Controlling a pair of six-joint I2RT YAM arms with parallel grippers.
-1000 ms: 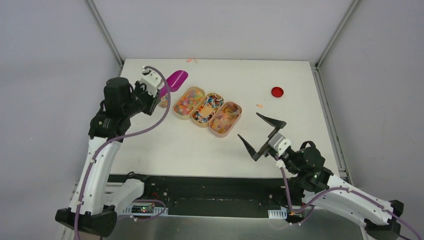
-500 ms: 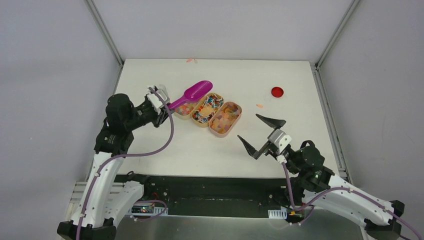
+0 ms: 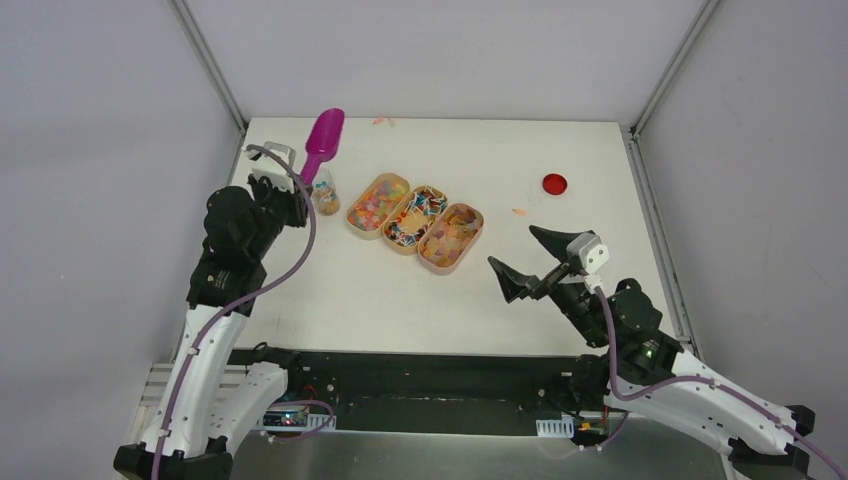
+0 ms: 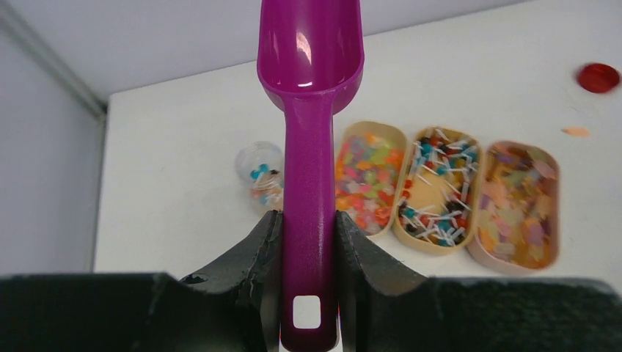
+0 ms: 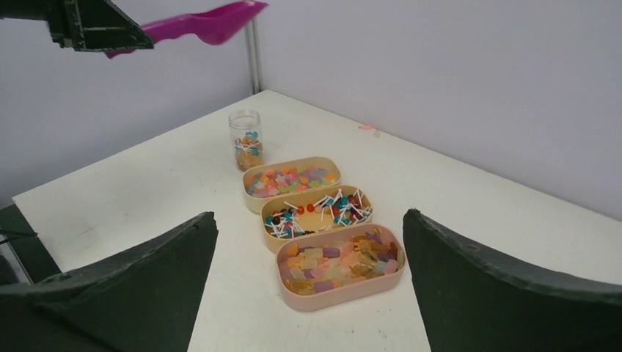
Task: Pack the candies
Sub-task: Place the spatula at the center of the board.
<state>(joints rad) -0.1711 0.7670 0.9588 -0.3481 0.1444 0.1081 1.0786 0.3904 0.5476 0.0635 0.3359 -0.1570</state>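
On the white table (image 3: 400, 295), the broadest bare stretch runs along the near edge, from the left rail to the right rail, in front of the trays. The right side is also largely bare.

The right gripper (image 3: 510, 246) hangs over that near-right area with its jaws spread wide and nothing between them, facing the trays and well apart from them. The left gripper (image 4: 308, 227) is raised near the left edge, its fingers clamped on the handle of a magenta scoop (image 4: 311, 66) whose empty bowl points toward the far edge.

Three tan oval trays (image 5: 345, 295) lie side by side, touching, in a diagonal row at mid-table. They hold the candies: bright mixed bits (image 5: 290, 178) in the leftmost, small lollipops (image 5: 315, 209) in the middle, gummies (image 5: 341, 260) in the rightmost.

A small clear jar (image 3: 325, 195) stands upright just left of the row, close to the left edge, with a few sweets at its bottom.

A red disc (image 3: 554, 183) lies alone far right. One stray piece (image 3: 519, 212) sits between disc and trays; others (image 3: 383, 121) sit at the far edge.
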